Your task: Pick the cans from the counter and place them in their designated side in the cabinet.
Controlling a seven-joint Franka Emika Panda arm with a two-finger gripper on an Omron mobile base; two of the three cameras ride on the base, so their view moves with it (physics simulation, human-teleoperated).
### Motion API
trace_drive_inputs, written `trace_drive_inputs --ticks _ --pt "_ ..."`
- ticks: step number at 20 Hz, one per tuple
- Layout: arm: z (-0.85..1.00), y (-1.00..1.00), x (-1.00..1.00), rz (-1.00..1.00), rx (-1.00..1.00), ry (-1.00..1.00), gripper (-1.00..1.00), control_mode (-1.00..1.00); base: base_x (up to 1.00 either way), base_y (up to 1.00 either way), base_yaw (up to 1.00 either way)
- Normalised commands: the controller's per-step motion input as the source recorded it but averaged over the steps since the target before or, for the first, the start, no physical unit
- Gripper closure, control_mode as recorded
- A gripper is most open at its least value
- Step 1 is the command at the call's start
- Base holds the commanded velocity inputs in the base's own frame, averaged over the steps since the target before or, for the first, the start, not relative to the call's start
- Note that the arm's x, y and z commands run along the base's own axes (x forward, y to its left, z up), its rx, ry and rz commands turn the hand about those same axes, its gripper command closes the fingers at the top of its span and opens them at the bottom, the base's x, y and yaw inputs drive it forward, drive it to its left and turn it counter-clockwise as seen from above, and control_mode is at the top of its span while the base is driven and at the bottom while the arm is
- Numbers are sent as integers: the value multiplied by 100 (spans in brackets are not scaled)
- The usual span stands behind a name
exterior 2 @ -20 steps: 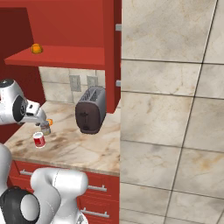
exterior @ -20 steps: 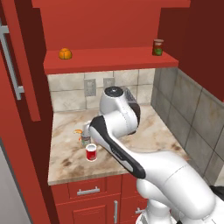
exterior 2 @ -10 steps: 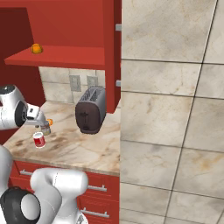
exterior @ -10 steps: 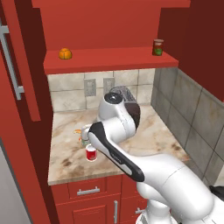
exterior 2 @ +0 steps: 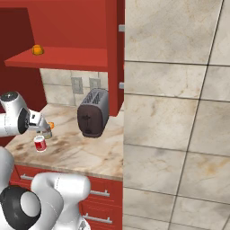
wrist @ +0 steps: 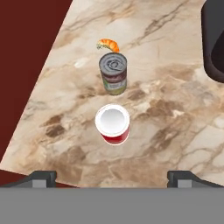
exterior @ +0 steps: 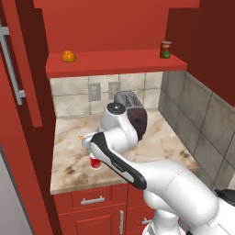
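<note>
On the counter [wrist: 175, 113] stands the red can [wrist: 112, 124], upright, its white top facing the hand camera. The silver-grey can [wrist: 113, 73] stands just beyond it, also upright and a short gap away. My gripper [wrist: 112, 179] hangs above the red can and is open, with its fingertips [wrist: 41, 177] far apart and nothing between them. From the left base view the red can [exterior: 95, 162] peeks out under my arm near the counter's front edge. In the right base view my gripper [exterior 2: 39, 130] hovers over the red can [exterior 2: 40, 143]. The cabinet shelf [exterior: 114, 62] is above.
A small orange croissant-like item [wrist: 108, 44] lies behind the silver can. A dark toaster [exterior: 133, 114] stands at the back of the counter. On the shelf sit an orange fruit [exterior: 68, 56] and a lidded glass jar. The open cabinet door [exterior: 18, 92] stands on the left.
The arm's upper joint has shifted slightly left and down over the cans. The jaws stay wide apart and both cans stand where they were.
</note>
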Motion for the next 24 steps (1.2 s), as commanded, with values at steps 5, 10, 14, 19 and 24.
trace_drive_inputs --ticks 5,10,14,19,24 --pt "-4 7 14 0 0 2 -100 -100 0 0 0" --pt "-4 6 11 0 0 0 -100 -100 0 0 0" --pt "0 3 9 0 0 3 -100 -100 0 0 0" --pt "-1 0 5 0 0 7 -100 -100 0 0 0" --pt "-5 3 2 0 -2 9 -100 -100 0 0 0"
